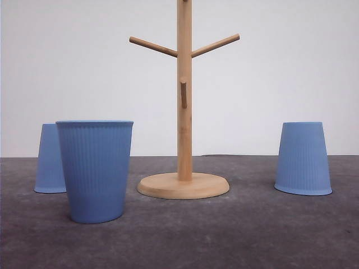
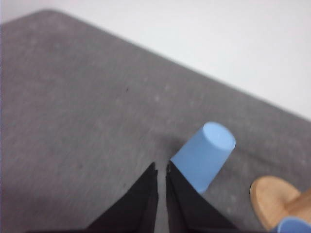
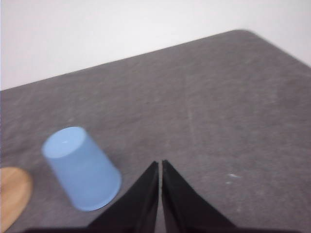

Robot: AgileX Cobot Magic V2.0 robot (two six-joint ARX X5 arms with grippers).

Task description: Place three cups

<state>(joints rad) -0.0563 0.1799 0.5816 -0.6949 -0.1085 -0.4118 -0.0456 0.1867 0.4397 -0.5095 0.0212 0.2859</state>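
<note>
Three cups on the grey surface [image 1: 235,235] around the rack [image 1: 183,112]: near cup [image 1: 95,168] upright, left of the base; left cup [image 1: 49,159] behind it and right cup [image 1: 303,159] both inverted. Left claw [image 2: 162,170] and right claw [image 3: 160,167] narrow, holding nothing. Risks: closed tips would knock a cup over; ribbed taper may slip; near cup crowds left cup.
</note>
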